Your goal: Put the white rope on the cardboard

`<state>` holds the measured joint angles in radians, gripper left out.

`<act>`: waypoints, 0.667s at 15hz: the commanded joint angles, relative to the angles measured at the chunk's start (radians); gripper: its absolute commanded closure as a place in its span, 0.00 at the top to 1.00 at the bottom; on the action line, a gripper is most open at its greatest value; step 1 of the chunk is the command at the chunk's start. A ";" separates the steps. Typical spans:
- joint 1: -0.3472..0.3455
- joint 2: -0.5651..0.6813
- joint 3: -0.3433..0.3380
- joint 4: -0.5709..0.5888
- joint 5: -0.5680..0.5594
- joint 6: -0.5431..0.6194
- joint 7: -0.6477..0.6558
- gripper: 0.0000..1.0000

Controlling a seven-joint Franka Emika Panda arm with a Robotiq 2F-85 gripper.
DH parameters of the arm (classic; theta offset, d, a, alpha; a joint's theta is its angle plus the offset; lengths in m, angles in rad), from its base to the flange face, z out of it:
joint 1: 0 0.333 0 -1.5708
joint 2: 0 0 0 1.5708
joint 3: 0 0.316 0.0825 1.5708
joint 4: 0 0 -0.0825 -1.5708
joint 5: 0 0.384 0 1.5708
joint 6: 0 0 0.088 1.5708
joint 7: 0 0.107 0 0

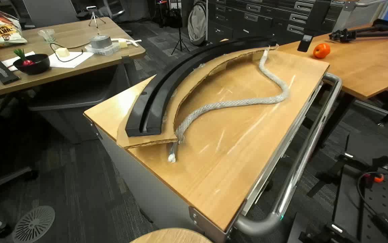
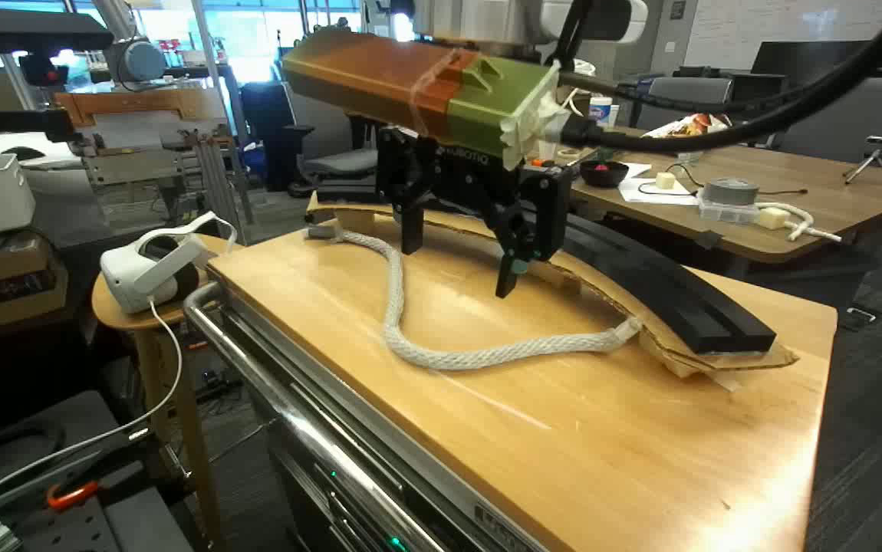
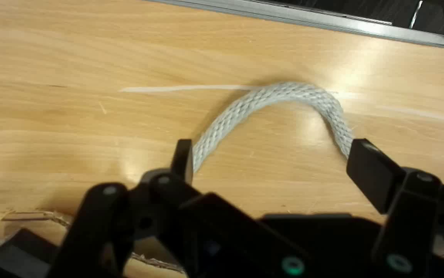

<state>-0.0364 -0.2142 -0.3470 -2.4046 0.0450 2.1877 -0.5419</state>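
Dark drawer cabinets (image 1: 244, 17) line the far side of the room, beyond a wooden tabletop (image 1: 244, 148) where the white rope (image 1: 244, 101) lies in a loose curve. In an exterior view its middle rests on the wood to the right of the cardboard (image 1: 178, 94), which arcs along the left side, black and grooved on top; no part of the rope is seen on that top face, so the placing is not yet done. The gripper (image 2: 458, 270) hangs above the tabletop, its 2 fingers (image 3: 181, 160) spread wide and gripping nothing. I judge this to be the approach to the grasp. Next, the gripper would need to come down over the rope, probably turning so that the fingers straddle 1 run of it, then squeeze, lift and carry it across to the black face. The wrist view best shows the rope's bend arching between the fingers, each of them overlapping 1 leg of it, while the cardboard appears only as scraps along the bottom. It misses the rope's frayed end (image 1: 172, 158), plain in an exterior view just past the cardboard's near end, with a round orange-red object (image 1: 321, 50) to the far right. In an exterior view the rope's right end (image 2: 623, 333) reaches the cardboard's near edge, and I cannot tell whether it runs underneath; a white headset (image 2: 134, 276) sits to the left.
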 commanded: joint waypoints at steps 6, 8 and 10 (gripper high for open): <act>-0.046 0.024 0.045 0.031 -0.002 -0.008 0.053 1.00; -0.076 0.073 0.066 0.066 -0.028 -0.022 0.200 1.00; -0.096 0.112 0.074 0.101 -0.009 -0.049 0.291 1.00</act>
<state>-0.0918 -0.1715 -0.3030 -2.3796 0.0302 2.1854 -0.3730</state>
